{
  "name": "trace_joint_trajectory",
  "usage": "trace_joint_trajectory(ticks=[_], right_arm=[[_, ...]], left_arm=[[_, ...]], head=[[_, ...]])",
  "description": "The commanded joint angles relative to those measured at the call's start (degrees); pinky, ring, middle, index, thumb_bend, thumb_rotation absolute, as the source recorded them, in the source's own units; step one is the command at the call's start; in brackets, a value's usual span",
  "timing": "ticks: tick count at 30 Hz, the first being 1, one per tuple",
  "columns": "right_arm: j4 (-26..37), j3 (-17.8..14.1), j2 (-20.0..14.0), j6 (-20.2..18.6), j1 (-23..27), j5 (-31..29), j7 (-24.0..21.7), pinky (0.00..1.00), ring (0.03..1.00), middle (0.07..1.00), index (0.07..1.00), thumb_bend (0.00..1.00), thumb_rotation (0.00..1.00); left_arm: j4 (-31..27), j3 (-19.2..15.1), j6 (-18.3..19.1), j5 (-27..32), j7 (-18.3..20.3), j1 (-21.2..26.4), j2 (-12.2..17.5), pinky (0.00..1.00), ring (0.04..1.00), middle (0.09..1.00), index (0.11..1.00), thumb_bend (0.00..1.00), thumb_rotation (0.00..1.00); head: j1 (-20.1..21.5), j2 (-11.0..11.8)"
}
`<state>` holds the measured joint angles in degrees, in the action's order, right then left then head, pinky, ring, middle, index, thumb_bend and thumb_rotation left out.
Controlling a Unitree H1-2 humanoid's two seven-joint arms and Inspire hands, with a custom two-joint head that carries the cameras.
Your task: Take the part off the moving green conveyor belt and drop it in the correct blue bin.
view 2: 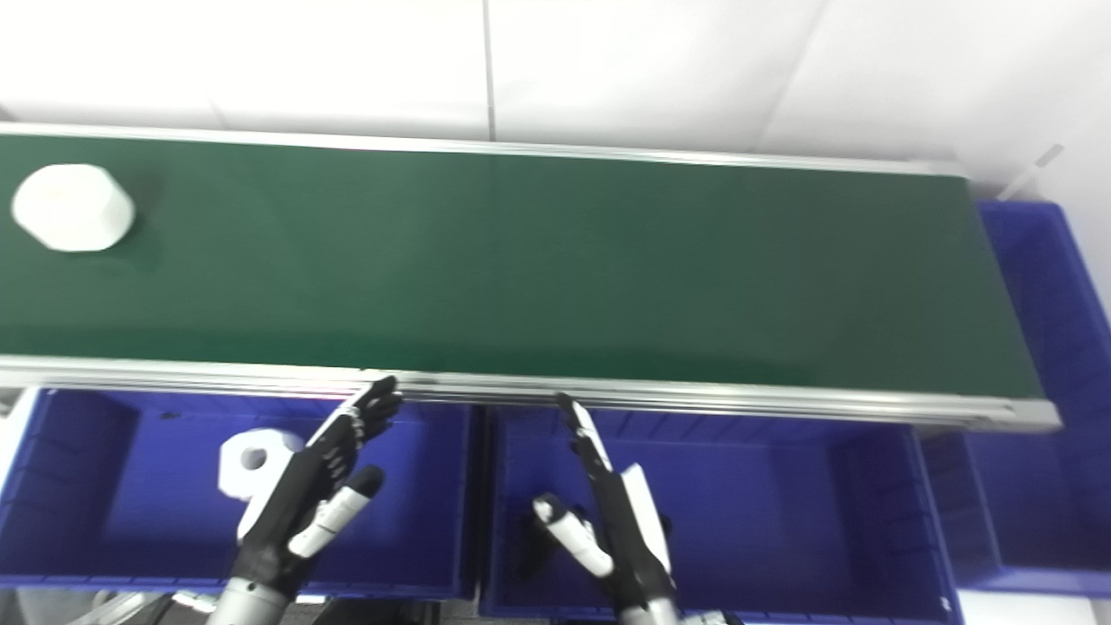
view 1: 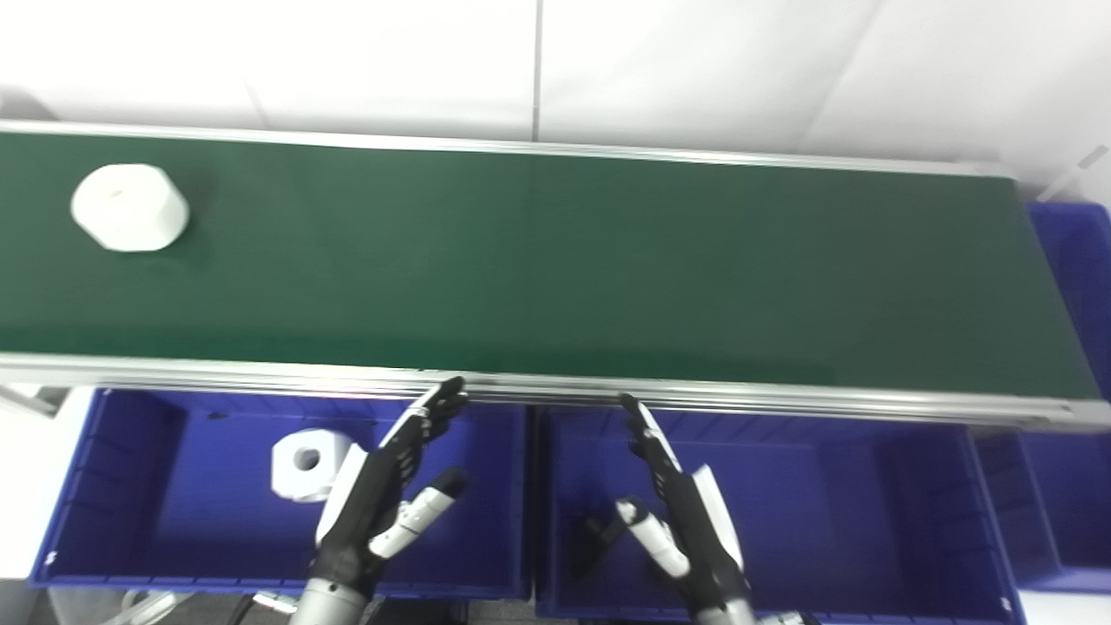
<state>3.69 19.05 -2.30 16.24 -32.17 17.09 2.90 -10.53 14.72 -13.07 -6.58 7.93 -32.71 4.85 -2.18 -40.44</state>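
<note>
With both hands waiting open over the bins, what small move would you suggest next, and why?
Probably reach the left hand up and left toward the white hexagonal part lying at the green conveyor belt's far left. That hand is nearer, and a similar white part already lies in the left blue bin.

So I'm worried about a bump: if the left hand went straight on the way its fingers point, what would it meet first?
Probably the conveyor's metal near rail: the left hand points up toward it, fingertips just short. Depth is unclear; it might pass above.
</note>
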Motion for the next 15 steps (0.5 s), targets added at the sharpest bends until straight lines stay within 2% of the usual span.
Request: trace_joint_trajectory(ticks=[1, 3, 5, 9, 12, 15], right_arm=[[-0.3, -0.3, -0.4, 4.6, 0.4, -1.0, 0.2, 0.98, 0.996, 1.000, 0.982, 0.93, 1.00], [-1.2, -0.5, -0.9, 5.4, 0.6, -1.3, 0.1, 0.99, 1.000, 1.000, 0.988, 0.93, 1.00], [-1.7, -0.6, -1.2, 6.3, 0.8, -1.4, 0.1, 1.00, 1.000, 1.000, 0.995, 0.93, 1.00], [-2.7, -0.7, -1.6, 8.5, 1.1, -1.4, 0.3, 1.00, 1.000, 1.000, 1.000, 0.91, 1.00], [-2.9, -0.7, -1.9, 9.1, 1.4, -1.5, -0.2, 1.00, 1.000, 1.000, 1.000, 0.91, 1.00], [-3.4, -0.8, -2.1, 9.5, 1.6, -1.9, -0.4, 1.00, 1.000, 1.000, 0.998, 0.92, 1.00]], left_arm=[[0.1, 0.5, -2.5, 0.4, -0.4, 0.2, -0.7, 0.87, 0.896, 0.880, 0.879, 0.72, 0.71], [1.2, 0.7, -3.4, -0.9, -1.0, 0.4, -1.1, 0.83, 0.874, 0.865, 0.856, 0.73, 0.68], [2.0, 0.8, -4.3, -2.8, -1.7, 0.6, -1.3, 0.82, 0.860, 0.846, 0.839, 0.73, 0.66], [3.4, 0.8, -5.6, -5.9, -3.1, 0.9, -1.7, 0.82, 0.855, 0.830, 0.823, 0.73, 0.66], [4.8, 0.8, -7.2, -6.6, -3.9, 1.4, -1.9, 0.80, 0.846, 0.819, 0.812, 0.73, 0.63], [5.5, 0.9, -7.4, -6.9, -4.1, 1.6, -2.2, 0.78, 0.848, 0.820, 0.808, 0.75, 0.61]], head=[[-2.3, 1.3], [-4.7, 3.1], [-5.6, 3.8], [-6.2, 4.7], [-6.2, 5.5], [-6.5, 6.2]])
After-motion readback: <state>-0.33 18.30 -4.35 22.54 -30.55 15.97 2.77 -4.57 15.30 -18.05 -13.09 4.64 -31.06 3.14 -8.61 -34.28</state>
